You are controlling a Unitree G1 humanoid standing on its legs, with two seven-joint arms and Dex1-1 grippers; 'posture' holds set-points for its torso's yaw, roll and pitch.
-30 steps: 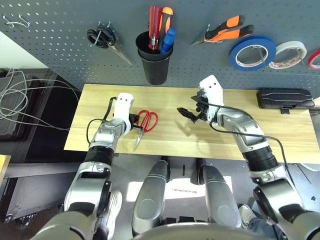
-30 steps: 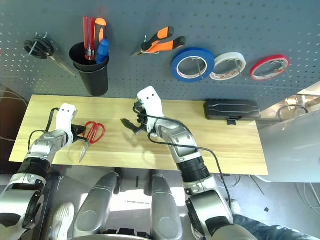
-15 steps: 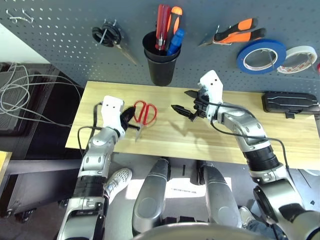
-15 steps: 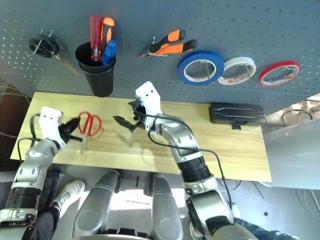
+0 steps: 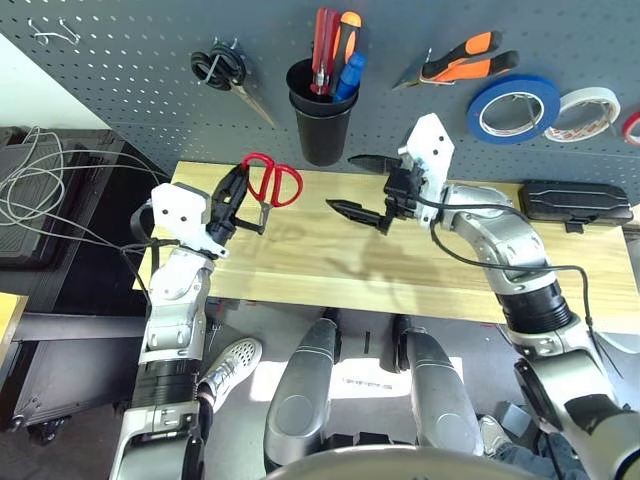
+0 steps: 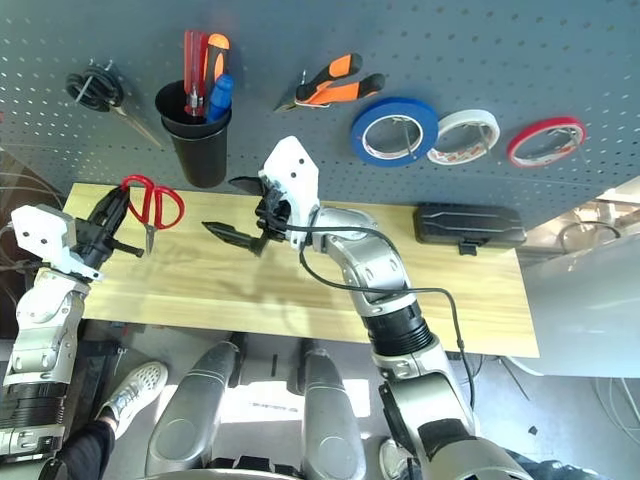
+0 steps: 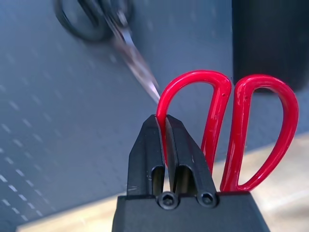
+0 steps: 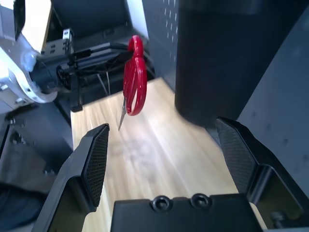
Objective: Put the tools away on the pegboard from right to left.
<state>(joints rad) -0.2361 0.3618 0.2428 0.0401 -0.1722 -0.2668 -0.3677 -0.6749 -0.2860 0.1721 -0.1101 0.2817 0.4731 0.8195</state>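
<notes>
Scissors [image 5: 270, 181] with red handles hang in my left claw [image 5: 233, 201], whose fingers are pinched tight on one handle loop, lifted clear of the table [image 5: 300, 265] with the blades pointing down, in front of the pegboard [image 5: 130, 70] and just left of the black cup [image 5: 321, 125]. My right claw [image 5: 365, 187] hovers above the table with its fingers spread wide and nothing between them, just right of the cup. On the pegboard the screwdriver [image 5: 345, 75] stands in the cup, the pliers [image 5: 462, 58] hang right of it, and the blue tape [image 5: 512, 108] hangs further right.
</notes>
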